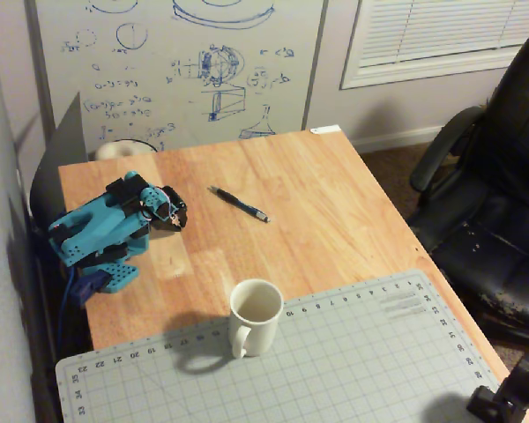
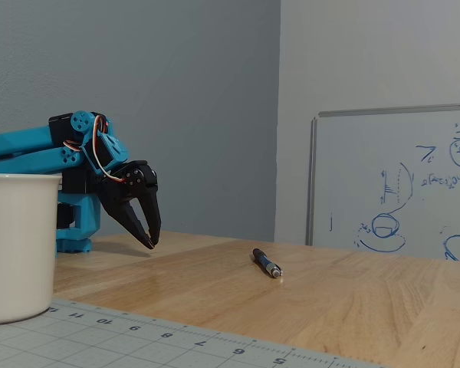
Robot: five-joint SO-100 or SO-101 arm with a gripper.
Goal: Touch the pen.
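Observation:
The pen (image 1: 238, 203) is slim and dark with a silvery tip; it lies flat on the wooden table (image 1: 335, 211), and the low side view shows the pen (image 2: 267, 263) lying alone. My blue arm is folded back over its base at the table's left. Its black gripper (image 1: 178, 218) hangs well left of the pen, apart from it. From the side, the gripper (image 2: 149, 243) points down just above the wood, its fingers together with nothing between them.
A white mug (image 1: 254, 315) stands on the edge of a grey cutting mat (image 1: 335, 361) at the table's front. A whiteboard (image 1: 176, 62) leans behind the table. A black office chair (image 1: 494, 203) stands to the right.

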